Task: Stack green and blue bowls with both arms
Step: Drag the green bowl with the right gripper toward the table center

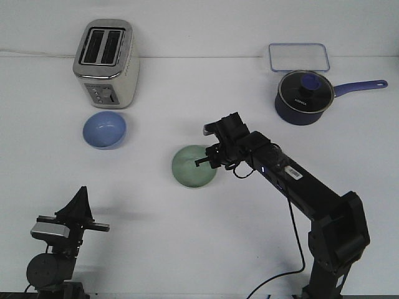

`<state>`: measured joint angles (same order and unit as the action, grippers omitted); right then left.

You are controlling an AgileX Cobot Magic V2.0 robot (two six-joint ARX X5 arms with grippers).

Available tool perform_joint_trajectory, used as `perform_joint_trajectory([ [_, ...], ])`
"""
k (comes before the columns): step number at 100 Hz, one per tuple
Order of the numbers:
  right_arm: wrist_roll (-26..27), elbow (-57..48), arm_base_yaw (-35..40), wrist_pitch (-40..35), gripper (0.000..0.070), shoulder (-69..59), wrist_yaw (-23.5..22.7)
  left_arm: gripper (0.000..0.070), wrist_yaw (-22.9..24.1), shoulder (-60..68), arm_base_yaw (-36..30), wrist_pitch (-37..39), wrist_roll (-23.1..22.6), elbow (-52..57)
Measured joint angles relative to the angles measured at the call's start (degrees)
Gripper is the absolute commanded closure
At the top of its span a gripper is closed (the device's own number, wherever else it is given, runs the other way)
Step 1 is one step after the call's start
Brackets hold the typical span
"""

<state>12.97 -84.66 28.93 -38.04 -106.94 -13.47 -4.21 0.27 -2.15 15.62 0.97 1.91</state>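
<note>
So the pale mint green round bowl [194,167] sits near the middle of the white table [187,249], and the light periwinkle blue round bowl [105,129] is well apart from it, off to the left just in front of the shiny two-slot metal toaster [106,63]. They're not stacked yet, so my guess is each arm is meant to deal with the bowl on its own side.

The right arm is stretched forward and low, with the right gripper [210,159] at the green bowl's right rim. Looks like it's going for an edge grasp, but honestly I can't tell whether its jaws are spread or pinched on the rim.

The left gripper [80,202] is tucked back near its base, nowhere near the blue bowl, fingers seemingly together and holding nothing.
</note>
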Motion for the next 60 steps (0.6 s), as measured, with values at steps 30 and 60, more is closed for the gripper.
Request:
perform_joint_trajectory([
  [30, 0.13, 0.02, -0.07, 0.24, 0.0700, -0.57, 0.26, 0.0688, 0.00, 0.00, 0.00, -0.02, 0.00, 0.00],
  [60, 0.13, 0.02, -0.11, 0.85, 0.0700, -0.92, 1.66, 0.0688, 0.00, 0.00, 0.00, -0.02, 0.00, 0.00],
])
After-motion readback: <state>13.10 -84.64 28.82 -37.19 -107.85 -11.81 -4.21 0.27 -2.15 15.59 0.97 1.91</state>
